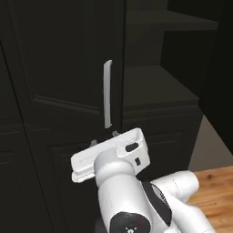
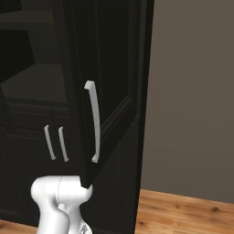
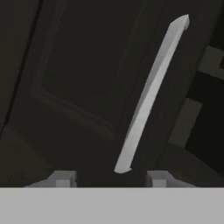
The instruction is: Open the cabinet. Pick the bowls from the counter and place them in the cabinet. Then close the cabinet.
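The tall black cabinet (image 1: 59, 68) has its left door open, with a long white bar handle (image 1: 108, 93). Its right door (image 2: 114, 91) is swung out towards me, handle (image 2: 94, 121) facing outward, and dark inner shelves (image 1: 159, 88) show behind it. My gripper (image 1: 104, 137) hangs just below the lower end of the left door's handle. In the hand view that handle (image 3: 151, 94) slants up from just above my gripper (image 3: 109, 179), whose fingertips (image 3: 61, 179) stand apart with nothing between them. The bowls and the counter are out of view.
Below the shelves are lower black doors with two shorter white handles (image 2: 50, 142). The open right door's bottom corner (image 2: 87, 183) hangs just over my arm. A grey wall (image 2: 192, 91) and wooden floor (image 2: 183, 210) lie to the right.
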